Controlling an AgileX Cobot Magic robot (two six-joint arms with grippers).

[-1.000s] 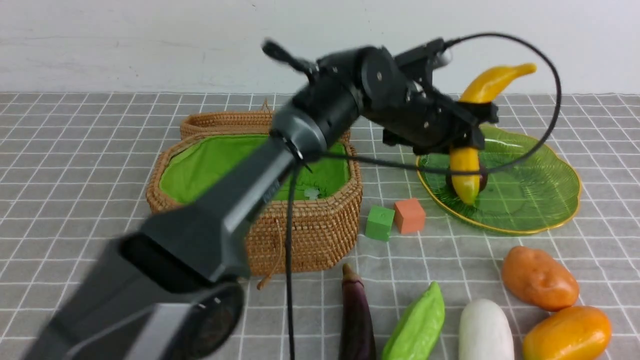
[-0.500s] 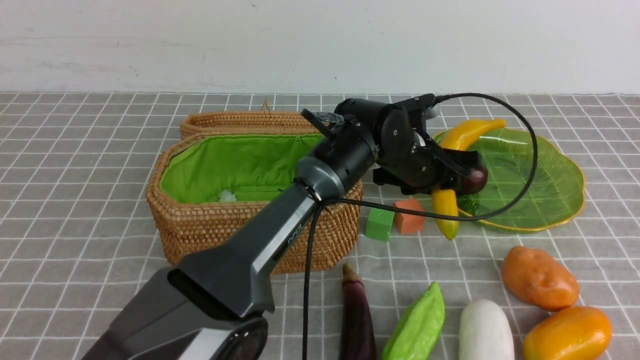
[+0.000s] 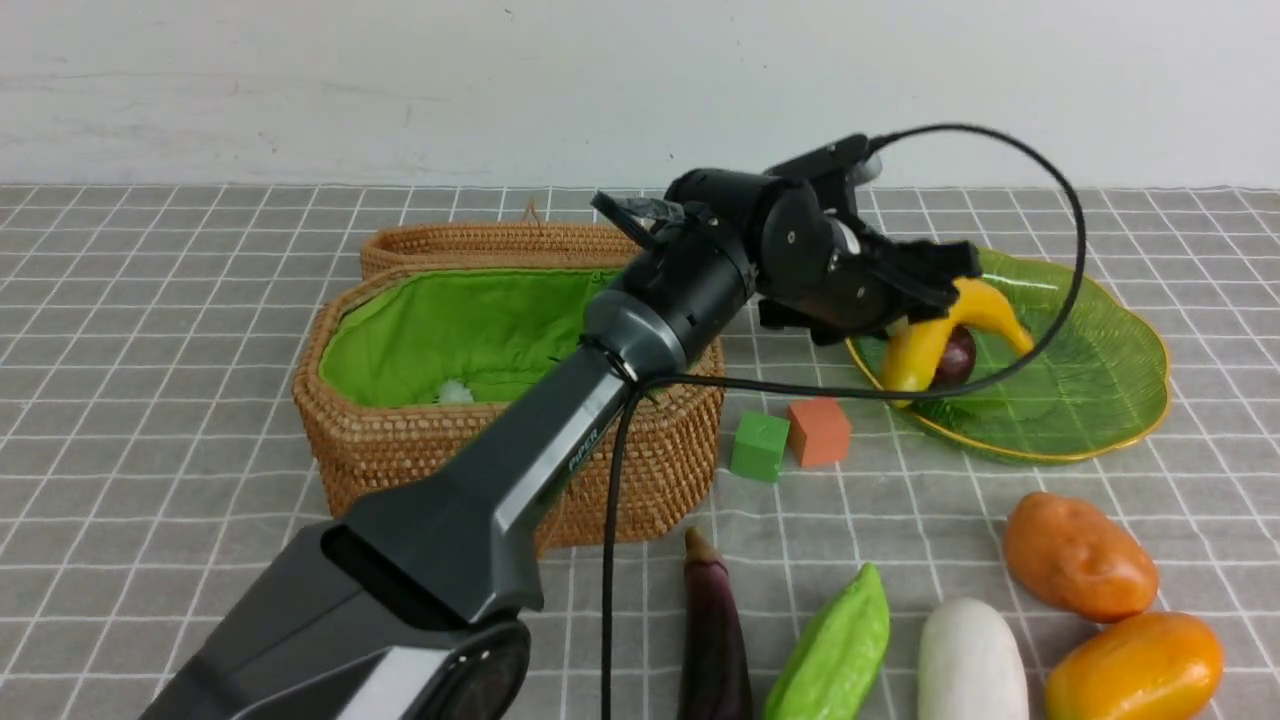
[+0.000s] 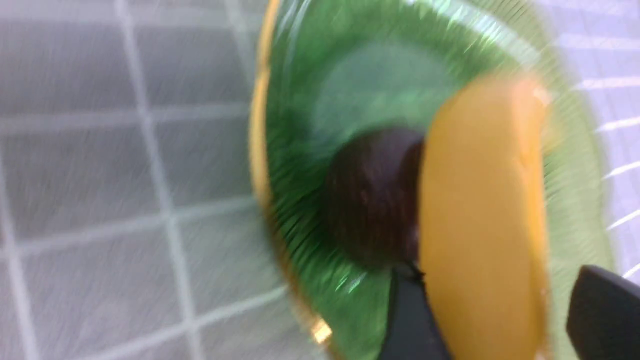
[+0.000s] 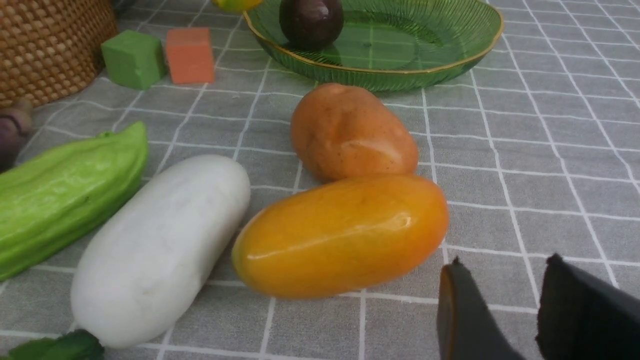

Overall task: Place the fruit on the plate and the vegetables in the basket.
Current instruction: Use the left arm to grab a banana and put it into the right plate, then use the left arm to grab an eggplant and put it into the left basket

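The yellow banana [image 3: 915, 355] lies on the green glass plate [image 3: 1090, 370], arched over the dark plum [image 3: 955, 355]. My left gripper [image 3: 950, 275] hovers right over it, open. In the left wrist view one finger [image 4: 407, 320] touches the banana [image 4: 480, 210] and the other stands off it. The eggplant [image 3: 712, 640], green pod [image 3: 835, 650], white radish [image 3: 970, 665], potato [image 3: 1078, 555] and orange-yellow oval piece [image 3: 1135, 668] lie on the cloth at the front. The wicker basket [image 3: 620, 460] holds none of these. My right gripper [image 5: 505, 262] is open and empty beside the oval piece [image 5: 340, 235].
A green cube [image 3: 758, 447] and an orange cube [image 3: 819, 431] sit between basket and plate. The left arm stretches over the basket's right end, its cable looping above the plate. A white wall closes the far side.
The left gripper brought the banana down from upright above the plate, then widened its jaws. The banana now arches over the plum. The right gripper has not moved.
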